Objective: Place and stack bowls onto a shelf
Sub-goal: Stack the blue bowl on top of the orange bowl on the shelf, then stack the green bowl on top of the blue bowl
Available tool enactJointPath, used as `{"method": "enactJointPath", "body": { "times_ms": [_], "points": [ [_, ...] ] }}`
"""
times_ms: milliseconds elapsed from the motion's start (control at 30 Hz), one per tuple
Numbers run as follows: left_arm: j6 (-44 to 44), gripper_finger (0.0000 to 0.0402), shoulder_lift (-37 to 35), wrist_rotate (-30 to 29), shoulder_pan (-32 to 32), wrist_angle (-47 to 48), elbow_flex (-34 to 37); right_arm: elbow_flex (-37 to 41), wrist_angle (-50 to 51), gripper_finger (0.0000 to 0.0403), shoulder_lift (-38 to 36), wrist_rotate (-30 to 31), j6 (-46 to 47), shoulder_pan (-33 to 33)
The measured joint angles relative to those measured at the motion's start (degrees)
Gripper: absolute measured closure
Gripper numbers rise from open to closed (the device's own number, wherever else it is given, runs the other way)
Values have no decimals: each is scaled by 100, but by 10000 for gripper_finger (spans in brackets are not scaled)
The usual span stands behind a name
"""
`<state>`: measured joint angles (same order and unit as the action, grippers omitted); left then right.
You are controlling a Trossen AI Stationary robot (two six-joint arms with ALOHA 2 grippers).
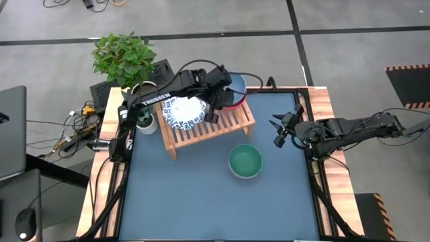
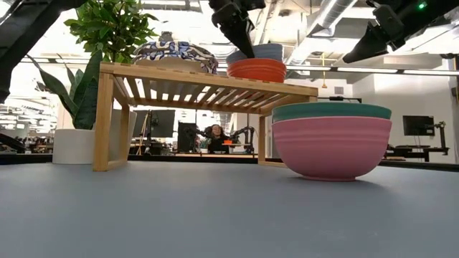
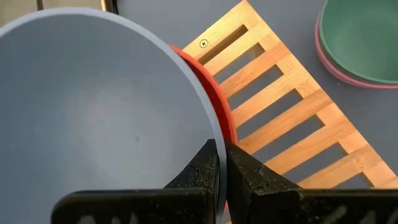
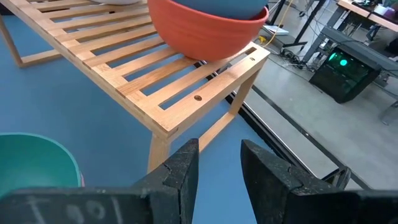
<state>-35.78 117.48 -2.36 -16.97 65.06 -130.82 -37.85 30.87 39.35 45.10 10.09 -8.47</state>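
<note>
The light-wood slatted shelf [image 1: 213,126] stands at the table's far middle. On it sit a white bowl with a blue pattern [image 1: 184,111] and a red bowl [image 2: 257,70] with a blue bowl [image 3: 93,106] nested in it. My left gripper [image 1: 216,102] is shut on the blue bowl's rim. A teal bowl [image 1: 245,160] sits inside a pink bowl [image 2: 331,147] on the table in front of the shelf. My right gripper [image 1: 278,132] is open and empty, right of the shelf. My left gripper pinches the blue bowl's rim [image 3: 214,134] on the side toward the table's near edge, one finger inside the bowl and one outside. The fingers [image 2: 240,32] come from above, pointing down. The bowl sits level, nested in the red bowl [image 3: 217,102] on the shelf.
A white plant pot [image 1: 146,122] stands on the table left of the shelf, and a leafy plant [image 1: 123,56] stands behind it. The wooden table border [image 1: 324,101] runs along the right side. Bare blue mat [image 1: 201,208] fills the near half.
</note>
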Motion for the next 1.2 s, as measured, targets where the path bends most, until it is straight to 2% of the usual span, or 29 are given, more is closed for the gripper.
{"method": "enactJointPath", "body": {
  "times_ms": [167, 300, 600, 833, 933, 1200],
  "points": [
    [-115, 400, 1, 1, 0, 78, 0, 0, 0, 258, 0, 0, 0, 0],
    [-236, 383, 1, -78, 56, 73, 0, 0, 0, 258, 1, 0, 0, 0],
    [-235, 288, -1, -728, 168, 50, 0, 0, 0, 258, 1, -2, 0, 0],
    [-170, 232, -7, -886, 212, 102, -195, 0, 0, 258, 0, -2, 0, 0],
    [-143, 222, -18, -884, 253, 116, -423, 0, 0, 258, 0, -2, 1, 0],
    [40, 219, -163, -768, 562, 15, -417, 2, 22, 258, 1, -4, 5, -1]
  ]
}}
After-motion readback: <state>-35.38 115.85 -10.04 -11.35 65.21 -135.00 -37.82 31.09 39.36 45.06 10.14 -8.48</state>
